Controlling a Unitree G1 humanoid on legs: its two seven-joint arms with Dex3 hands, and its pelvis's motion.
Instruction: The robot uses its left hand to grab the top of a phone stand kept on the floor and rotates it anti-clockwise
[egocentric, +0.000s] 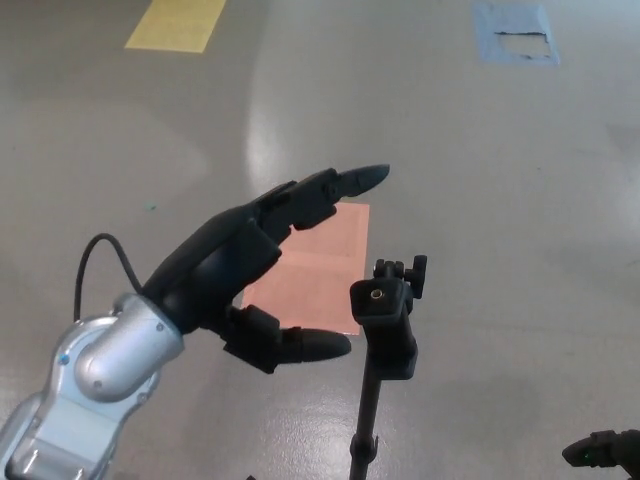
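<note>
The black phone stand (385, 325) rises from the bottom of the head view on a thin pole, topped by a clamp head with a brass screw and a small knob. My left hand (262, 272) hovers just left of that head, open, its two fingers stretched up and right above the stand and the thumb pointing at the clamp from the left. A small gap separates thumb and stand. Only a dark sliver of my right hand (603, 448) shows at the bottom right corner.
A salmon-coloured square patch (318, 270) lies on the grey floor behind the hand and stand. A yellow marking (178, 24) sits at the top left and a blue taped patch (515, 33) at the top right.
</note>
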